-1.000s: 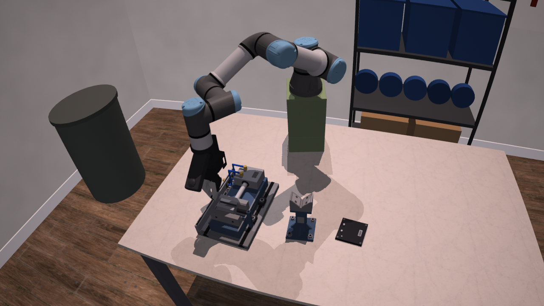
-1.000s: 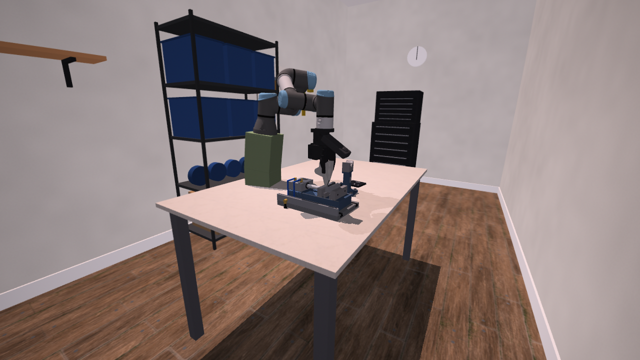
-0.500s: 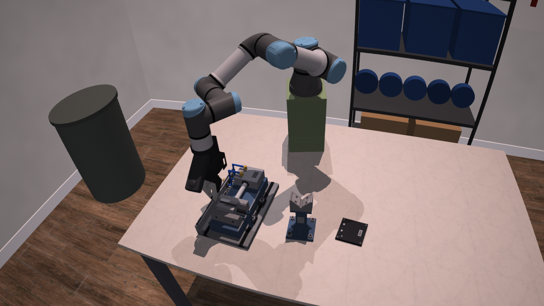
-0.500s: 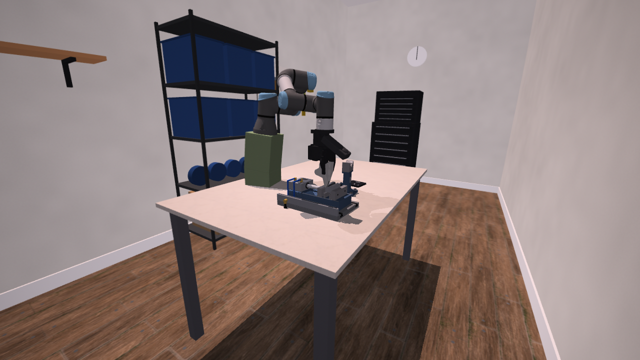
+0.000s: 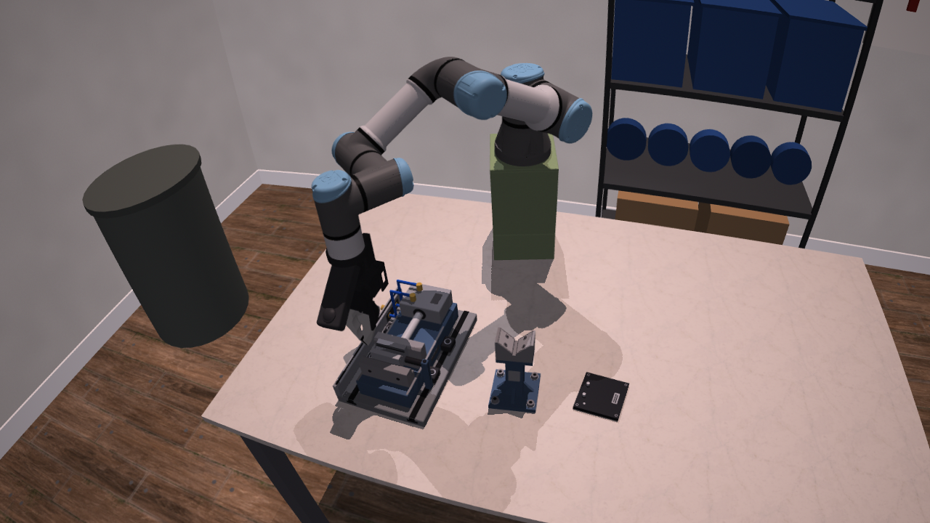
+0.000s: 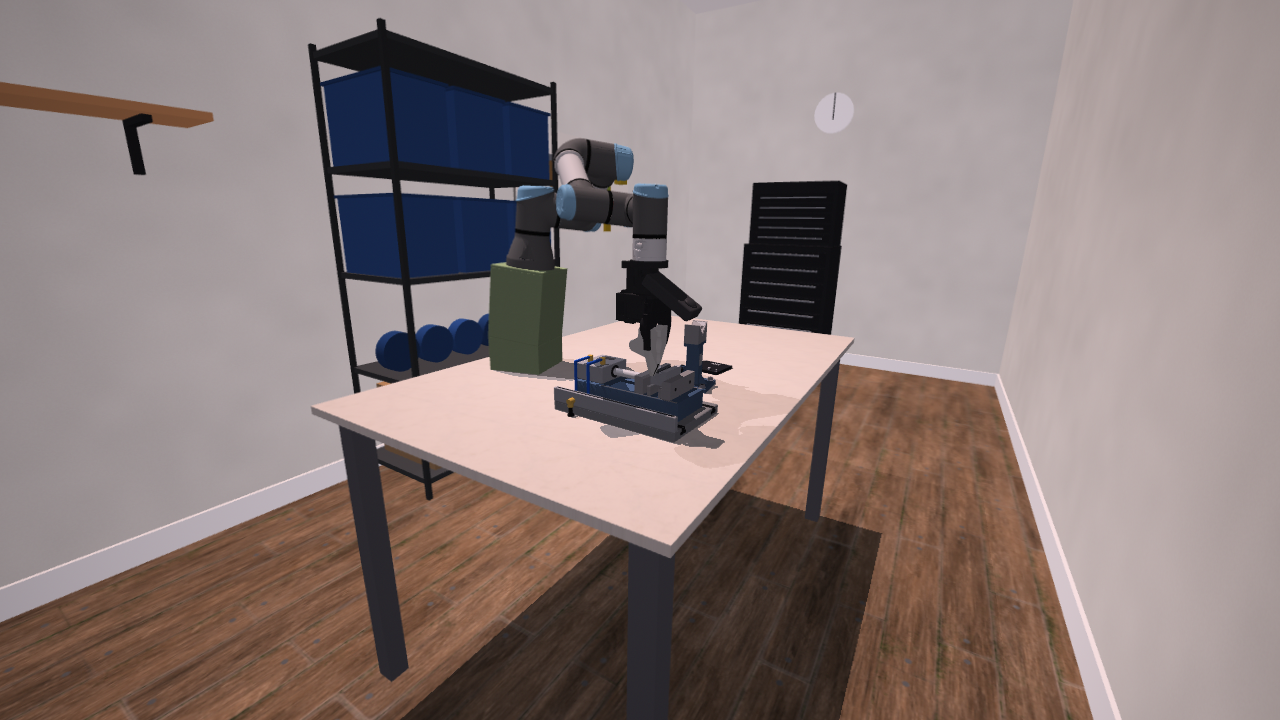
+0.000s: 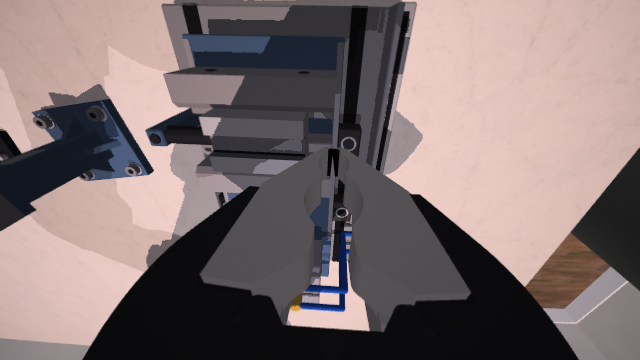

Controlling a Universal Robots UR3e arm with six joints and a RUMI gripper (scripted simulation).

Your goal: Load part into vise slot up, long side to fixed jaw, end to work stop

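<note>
Pale counter [image 5: 715,325] [image 6: 501,447] [image 7: 500,75] bears the vise [image 5: 390,383] [image 6: 626,416] [image 7: 250,90], part [image 7: 260,127] inside, as a closed, unladen claw [image 5: 365,338] [image 6: 653,371] [image 7: 333,150] apparently lines up an end push toward the stop [image 7: 182,135].
</note>
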